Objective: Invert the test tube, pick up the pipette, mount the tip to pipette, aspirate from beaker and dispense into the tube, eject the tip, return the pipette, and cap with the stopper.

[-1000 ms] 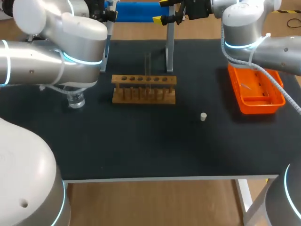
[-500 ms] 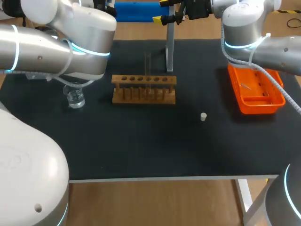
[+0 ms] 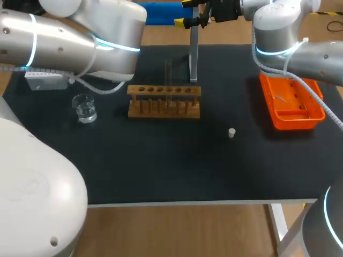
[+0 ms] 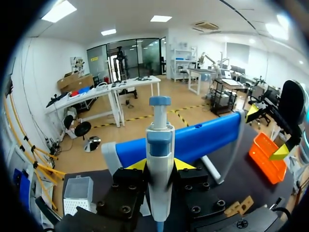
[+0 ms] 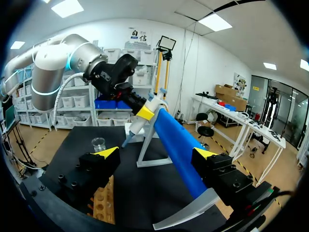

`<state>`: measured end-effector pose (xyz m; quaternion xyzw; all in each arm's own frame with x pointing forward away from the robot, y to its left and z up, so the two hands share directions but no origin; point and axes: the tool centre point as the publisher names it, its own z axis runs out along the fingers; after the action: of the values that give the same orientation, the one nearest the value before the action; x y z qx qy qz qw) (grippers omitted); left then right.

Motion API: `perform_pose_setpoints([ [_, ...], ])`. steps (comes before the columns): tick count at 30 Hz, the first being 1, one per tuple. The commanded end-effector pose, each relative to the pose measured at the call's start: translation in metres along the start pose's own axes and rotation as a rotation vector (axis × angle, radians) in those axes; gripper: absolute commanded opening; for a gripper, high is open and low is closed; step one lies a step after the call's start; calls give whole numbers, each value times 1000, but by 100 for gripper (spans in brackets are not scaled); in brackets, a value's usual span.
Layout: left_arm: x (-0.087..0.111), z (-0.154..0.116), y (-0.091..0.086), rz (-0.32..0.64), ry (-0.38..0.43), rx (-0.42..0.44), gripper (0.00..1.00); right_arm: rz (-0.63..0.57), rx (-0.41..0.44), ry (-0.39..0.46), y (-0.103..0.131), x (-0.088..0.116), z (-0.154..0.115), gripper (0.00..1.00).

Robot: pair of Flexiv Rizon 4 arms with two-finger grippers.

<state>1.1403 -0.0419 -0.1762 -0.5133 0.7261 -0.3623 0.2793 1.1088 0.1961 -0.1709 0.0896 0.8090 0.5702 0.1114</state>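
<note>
My left gripper (image 4: 161, 165) is shut on the white and blue pipette (image 4: 159, 145), held tilted just in front of the blue bar of the pipette stand (image 4: 203, 137). The right wrist view shows the same pipette (image 5: 138, 123) in my left gripper's yellow fingertips (image 5: 145, 110). My right gripper (image 3: 186, 13) hangs open at the back by the stand's post (image 3: 193, 53), holding nothing. The wooden rack (image 3: 164, 100) carries a clear test tube (image 3: 168, 75). A glass beaker (image 3: 84, 108) stands left of the rack. A small stopper (image 3: 231, 133) lies on the mat to its right.
An orange tray (image 3: 292, 101) sits at the right side of the table. A white tip box (image 3: 43, 80) stands at the left, behind the beaker. My left arm (image 3: 80, 43) spans the back left corner.
My left arm has swung up and toward the back, uncovering the beaker and the tip box. The right arm has kept still.
</note>
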Motion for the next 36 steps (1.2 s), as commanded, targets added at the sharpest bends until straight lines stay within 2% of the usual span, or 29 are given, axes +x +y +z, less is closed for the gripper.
perform_pose_setpoints([
  [1,-1,4,-3,-7,-10,-67,0,1,2,4,0,-1,-1,100],
  [15,-6,11,-1,-32,-61,-113,0,1,2,4,0,-1,-1,100],
  [36,-9,21,1,-44,-84,-175,0,1,2,4,0,-1,-1,100],
])
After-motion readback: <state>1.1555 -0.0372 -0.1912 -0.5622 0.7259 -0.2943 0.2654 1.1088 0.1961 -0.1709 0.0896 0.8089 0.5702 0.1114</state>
